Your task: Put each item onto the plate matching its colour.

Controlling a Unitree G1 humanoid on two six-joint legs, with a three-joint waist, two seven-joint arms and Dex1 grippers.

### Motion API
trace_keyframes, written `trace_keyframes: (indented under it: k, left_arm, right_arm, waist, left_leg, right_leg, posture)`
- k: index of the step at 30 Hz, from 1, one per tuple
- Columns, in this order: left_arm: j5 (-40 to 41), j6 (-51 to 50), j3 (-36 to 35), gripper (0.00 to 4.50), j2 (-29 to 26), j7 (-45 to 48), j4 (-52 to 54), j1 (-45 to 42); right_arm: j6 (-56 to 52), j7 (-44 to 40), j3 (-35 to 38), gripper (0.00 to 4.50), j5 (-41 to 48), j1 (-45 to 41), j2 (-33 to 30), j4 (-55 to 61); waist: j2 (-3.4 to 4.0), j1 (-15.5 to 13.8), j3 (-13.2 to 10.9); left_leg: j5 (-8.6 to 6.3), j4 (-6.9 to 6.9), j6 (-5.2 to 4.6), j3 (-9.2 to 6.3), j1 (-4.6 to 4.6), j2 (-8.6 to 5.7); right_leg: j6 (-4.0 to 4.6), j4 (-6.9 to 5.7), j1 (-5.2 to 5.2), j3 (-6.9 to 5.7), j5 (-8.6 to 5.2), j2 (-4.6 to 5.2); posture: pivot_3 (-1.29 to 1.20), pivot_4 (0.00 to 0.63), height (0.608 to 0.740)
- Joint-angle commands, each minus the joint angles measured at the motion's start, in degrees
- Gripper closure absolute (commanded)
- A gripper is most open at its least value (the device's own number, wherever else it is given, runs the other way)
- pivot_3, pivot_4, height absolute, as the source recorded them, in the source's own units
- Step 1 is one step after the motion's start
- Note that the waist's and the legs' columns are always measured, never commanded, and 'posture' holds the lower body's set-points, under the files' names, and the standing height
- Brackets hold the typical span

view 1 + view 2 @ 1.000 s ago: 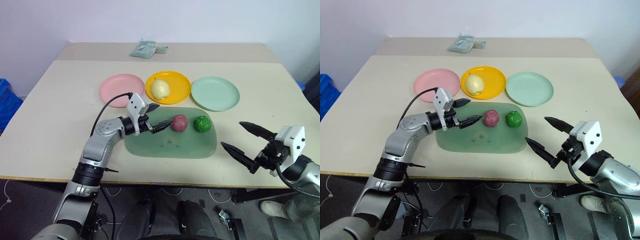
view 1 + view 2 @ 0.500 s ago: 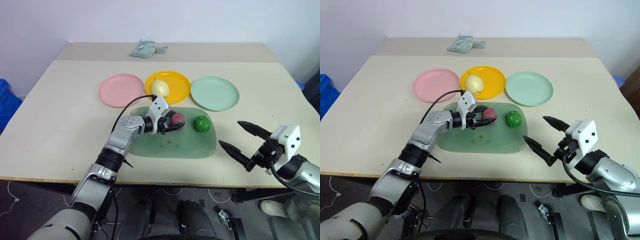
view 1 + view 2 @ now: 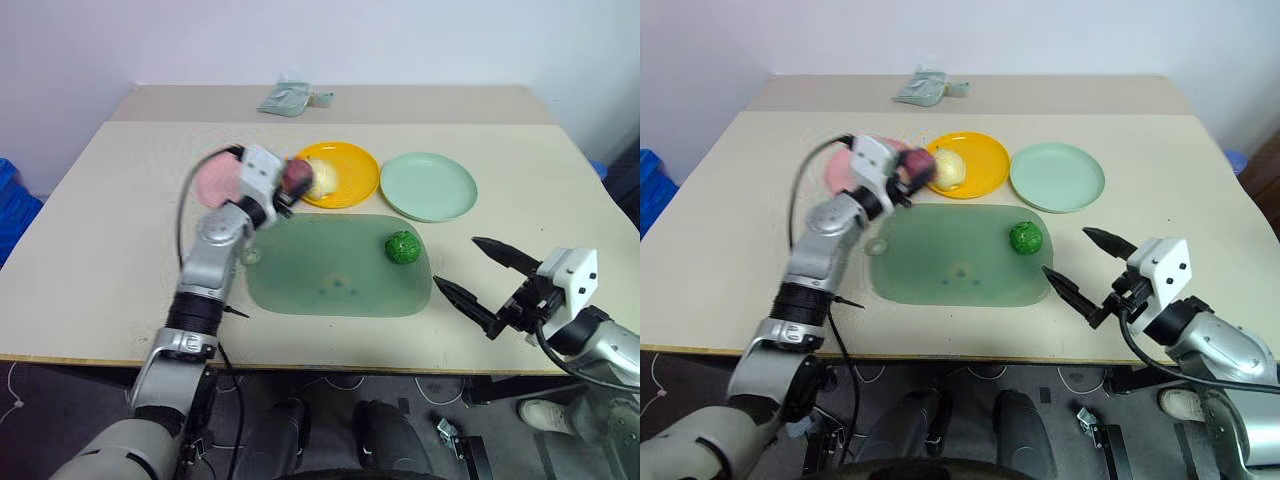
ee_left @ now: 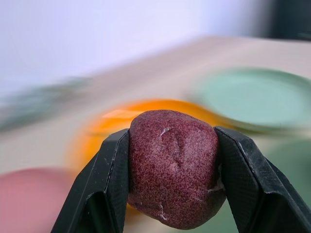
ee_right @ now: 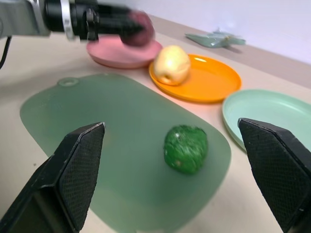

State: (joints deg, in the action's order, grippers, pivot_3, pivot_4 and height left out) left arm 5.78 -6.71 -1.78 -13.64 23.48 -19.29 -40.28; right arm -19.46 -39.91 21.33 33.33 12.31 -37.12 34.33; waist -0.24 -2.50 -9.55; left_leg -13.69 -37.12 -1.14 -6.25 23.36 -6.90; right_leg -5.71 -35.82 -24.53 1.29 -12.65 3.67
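The left gripper [image 4: 170,194] pinches the maroon fruit [image 4: 172,167] between its two black fingers [image 4: 104,189], one pad on each side of it. In the head views this fruit [image 3: 296,176] hangs in the air, above the gap between the pink plate [image 3: 212,180] and the yellow plate [image 3: 340,172], toward the far side of the table [image 3: 100,250]. It touches neither plate as far as can be told; motion blur smears the fruit and the gripper.

The pale yellow pear [image 3: 322,178] sits on the yellow plate, on its left part, just beside the carried fruit. The mint green plate [image 3: 430,186] lies to the right of the yellow one, with nothing on it. The three plates form a row across the middle of the table, behind the dark green mat [image 3: 330,265].

The bumpy green vegetable [image 3: 402,246] rests on the mat near its far right corner, well apart from the left gripper.

The right gripper [image 3: 480,280] hovers near the table's front edge, just off the mat's right end, its fingers spread wide and holding nothing. From its wrist camera the green vegetable [image 5: 185,148] lies ahead between the two spread fingers, apart from both.

A crumpled pale green packet [image 3: 290,98] lies at the table's far edge.
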Motion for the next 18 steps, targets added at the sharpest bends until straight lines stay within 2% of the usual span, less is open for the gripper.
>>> trace_keyframes:
  k: [1, 5, 13, 16, 18]
  left_arm:
    - [-3.93, 1.54, -2.86, 2.18, -1.15, -9.93, -2.04, -0.55]
    - [-8.7, 2.01, -3.9, 2.18, -1.83, -22.08, -11.88, -3.62]
    - [-10.83, 9.94, -2.98, 2.18, 1.17, -30.47, -30.4, -10.4]
    - [-10.45, 11.59, -2.79, 1.04, 1.73, -29.3, -32.99, -11.63]
    - [-9.84, 13.07, -2.89, 0.05, 1.98, -27.99, -33.25, -11.76]
  right_arm:
    - [1.62, -0.73, -1.13, 0.0, -0.36, -2.84, 0.05, -0.99]
    - [1.43, -1.71, -3.37, 0.0, -0.63, -6.92, -0.33, -3.25]
    - [0.88, -2.33, -4.99, 0.0, -0.83, -10.26, -0.44, -4.66]
    - [1.14, -2.64, -4.37, 0.0, -0.81, -9.44, -0.6, -4.44]
    - [1.25, -2.71, -4.01, 0.0, -0.81, -9.06, -0.62, -4.42]
  waist:
    - [-0.03, -0.14, -0.01]
    - [-0.04, 0.0, -0.01]
    - [-0.12, -0.09, -0.05]
    - [-0.12, 0.21, -0.05]
    - [-0.12, 0.23, -0.05]
  left_leg:
    - [0.0, -0.03, 0.0, 0.0, 0.0, -0.02]
    - [0.0, -0.03, 0.0, 0.0, -0.01, -0.04]
    - [0.0, -0.04, 0.0, -0.02, 0.01, -0.09]
    - [0.0, -0.01, 0.0, -0.02, 0.0, -0.09]
    - [0.0, 0.01, 0.0, -0.02, 0.0, -0.08]
  right_leg:
    - [-0.01, 0.0, 0.01, 0.0, 0.0, 0.01]
    - [-0.02, -0.02, 0.01, -0.01, 0.01, 0.0]
    - [-0.03, -0.04, 0.0, -0.04, 0.02, 0.04]
    - [-0.03, -0.05, -0.02, -0.04, 0.02, 0.04]
    - [-0.03, -0.07, -0.04, -0.03, 0.02, 0.04]
  posture:
    - [0.0, 0.15, 0.74]
    - [0.0, 0.15, 0.74]
    - [0.0, 0.15, 0.74]
    - [0.0, 0.15, 0.74]
    - [0.0, 0.15, 0.74]
